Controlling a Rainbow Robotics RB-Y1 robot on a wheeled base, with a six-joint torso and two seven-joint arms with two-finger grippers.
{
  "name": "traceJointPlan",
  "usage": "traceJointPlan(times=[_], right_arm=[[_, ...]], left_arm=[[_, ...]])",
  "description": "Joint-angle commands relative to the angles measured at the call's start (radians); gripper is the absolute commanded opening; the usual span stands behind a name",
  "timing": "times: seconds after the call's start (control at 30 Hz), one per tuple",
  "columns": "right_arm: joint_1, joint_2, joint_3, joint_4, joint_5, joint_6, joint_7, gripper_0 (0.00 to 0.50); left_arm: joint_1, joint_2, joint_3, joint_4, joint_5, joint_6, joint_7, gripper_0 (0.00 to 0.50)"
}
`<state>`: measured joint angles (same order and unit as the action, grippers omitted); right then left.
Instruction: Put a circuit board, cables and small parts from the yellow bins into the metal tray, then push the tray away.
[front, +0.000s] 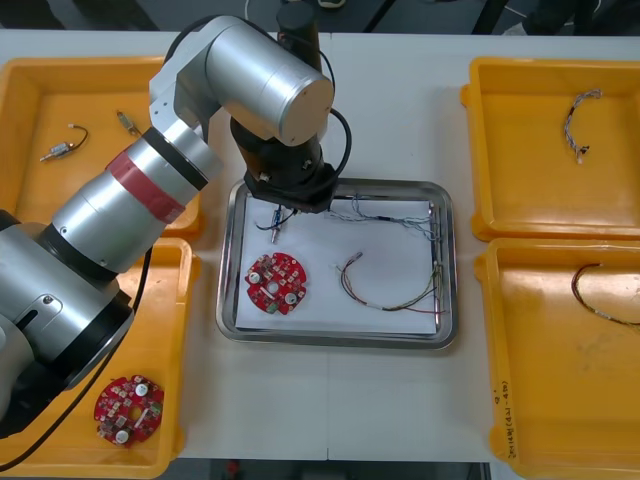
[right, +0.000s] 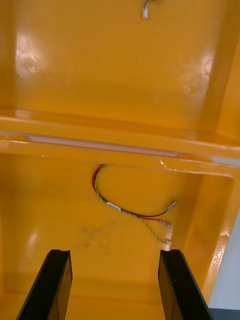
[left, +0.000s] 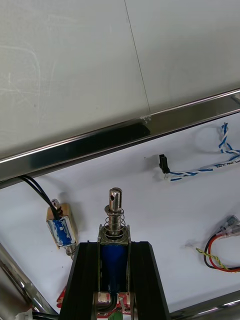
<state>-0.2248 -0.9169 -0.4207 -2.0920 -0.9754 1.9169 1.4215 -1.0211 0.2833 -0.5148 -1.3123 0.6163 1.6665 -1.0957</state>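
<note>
Left gripper (left: 114, 250) is clamping a small metal part (left: 115, 220), blue body with a spring on top, and hovering over the metal tray (left: 100, 140). A second small part (left: 60, 227) is lying just beside it, with a blue and white cable (left: 200, 170) and a red circuit board (front: 277, 283) sitting nearby. Right gripper (right: 115, 255) is hanging with its fingers wide apart over a yellow bin (right: 50, 210) holding a red and yellow cable (right: 125, 210).

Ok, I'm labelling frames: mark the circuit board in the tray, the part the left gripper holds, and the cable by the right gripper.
circuit board (front: 277, 283), front view, red disc's centre.
small metal part (left: 115, 222), left wrist view, its spring.
red and yellow cable (right: 125, 211), right wrist view, mid-length.
</note>
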Motion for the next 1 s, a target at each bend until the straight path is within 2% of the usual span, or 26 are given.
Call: traceJointPlan(times=[0.03, 0.23, 0.6, 0.8, 1.0], right_arm=[[0.068, -0.037, -0.050, -0.025, -0.006, 0.003, -0.035, 0.500], [0.076, 0.010, -0.076, -0.026, -0.012, 0.003, -0.045, 0.500], [0.088, 0.118, -0.084, -0.080, 0.069, 0.003, -0.078, 0.500], [0.110, 0.147, -0.081, -0.095, 0.072, 0.003, -0.098, 0.500], [0.136, 0.150, -0.075, -0.120, 0.075, 0.003, -0.116, 0.500]], left_arm=[[-0.044, -0.026, -0.034, 0.011, -0.003, -0.020, 0.073, 0.000], [-0.042, -0.026, -0.051, 0.027, 0.000, -0.031, 0.065, 0.000], [-0.042, -0.026, -0.079, 0.061, 0.002, -0.054, 0.068, 0.000], [-0.036, -0.026, -0.088, 0.062, -0.001, -0.062, 0.074, 0.001], [-0.031, -0.026, -0.100, 0.068, 0.000, -0.073, 0.076, 0.001]])
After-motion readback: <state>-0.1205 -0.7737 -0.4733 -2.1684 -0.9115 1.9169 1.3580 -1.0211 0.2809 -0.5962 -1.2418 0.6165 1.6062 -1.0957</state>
